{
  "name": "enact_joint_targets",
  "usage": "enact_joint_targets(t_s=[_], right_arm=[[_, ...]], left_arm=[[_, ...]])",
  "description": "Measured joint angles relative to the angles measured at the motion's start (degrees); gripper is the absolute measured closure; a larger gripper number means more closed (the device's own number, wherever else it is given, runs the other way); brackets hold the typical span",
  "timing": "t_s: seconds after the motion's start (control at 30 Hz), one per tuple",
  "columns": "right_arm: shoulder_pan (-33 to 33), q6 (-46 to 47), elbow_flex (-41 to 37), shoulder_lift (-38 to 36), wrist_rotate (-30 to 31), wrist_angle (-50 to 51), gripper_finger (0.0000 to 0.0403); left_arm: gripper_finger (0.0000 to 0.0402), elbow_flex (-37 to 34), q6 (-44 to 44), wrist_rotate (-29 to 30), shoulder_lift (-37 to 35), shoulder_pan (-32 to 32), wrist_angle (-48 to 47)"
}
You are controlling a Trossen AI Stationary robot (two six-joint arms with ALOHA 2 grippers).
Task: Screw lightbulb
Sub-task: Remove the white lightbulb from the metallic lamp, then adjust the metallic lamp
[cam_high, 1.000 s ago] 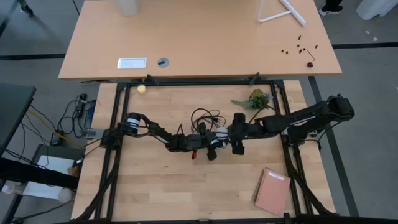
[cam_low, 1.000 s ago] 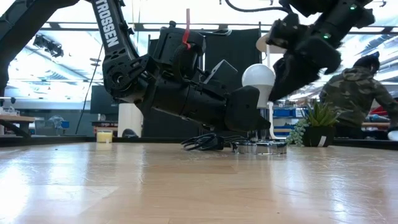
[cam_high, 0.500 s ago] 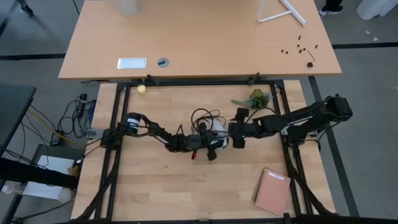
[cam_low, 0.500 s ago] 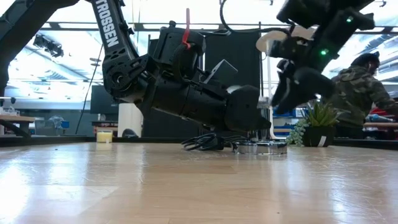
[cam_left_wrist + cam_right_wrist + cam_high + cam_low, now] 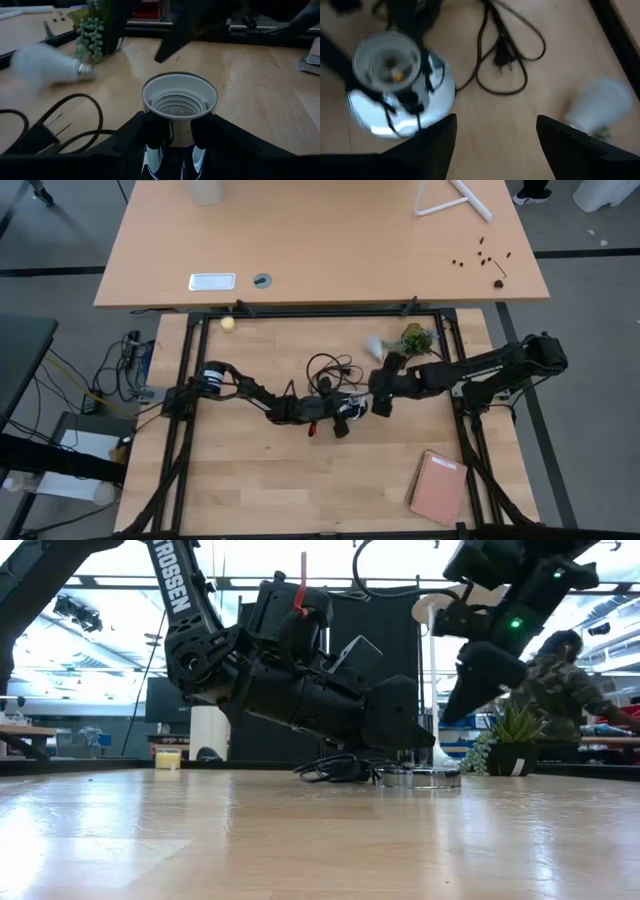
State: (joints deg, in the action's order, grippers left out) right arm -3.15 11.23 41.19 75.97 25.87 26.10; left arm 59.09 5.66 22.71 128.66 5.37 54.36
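Silver metal socket base (image 5: 175, 145) with its white threaded cup is pinched by the left gripper (image 5: 345, 416) at mid-surface. Just beyond, the right gripper (image 5: 381, 402) hangs spread and empty. The white pear-shaped lightbulb (image 5: 42, 66) lies loose on the light wooden surface (image 5: 330, 480) near the small green potted plant (image 5: 413, 338).

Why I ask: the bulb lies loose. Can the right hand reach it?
Probably yes. The bulb lies on its side on the table beside the plant, close to the open, empty right hand, with nothing between. The left hand grips the socket.
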Motion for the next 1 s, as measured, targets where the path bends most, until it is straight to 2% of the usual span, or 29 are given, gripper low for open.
enact_joint_targets(t_s=[0.13,0.3,0.43,0.6,0.83,1.0], right_arm=[[4.7,2.1,0.0,0.0,0.0,-3.5,0.0124],[12.4,7.1,0.0,0.0,-0.1,-5.4,0.0123],[14.0,10.9,0.0,0.0,-0.1,-5.1,0.0128],[15.5,14.8,0.0,0.0,1.1,-4.2,0.0131],[14.1,15.2,0.0,0.0,-0.2,-4.2,0.0130],[13.4,14.8,0.1,0.0,-0.2,-5.9,0.0131]], left_arm=[[0.0198,0.0,2.4,5.7,-0.8,0.2,-3.9],[0.0177,-0.3,2.3,9.1,-0.8,0.1,-6.8],[0.0167,-1.2,2.9,10.5,-0.9,0.0,-7.0],[0.0163,-1.4,2.5,9.3,-2.7,0.2,-8.6],[0.0163,-1.5,2.3,4.2,-9.2,0.7,-21.8],[0.0163,-1.6,2.1,2.6,-11.1,0.8,-22.4]])
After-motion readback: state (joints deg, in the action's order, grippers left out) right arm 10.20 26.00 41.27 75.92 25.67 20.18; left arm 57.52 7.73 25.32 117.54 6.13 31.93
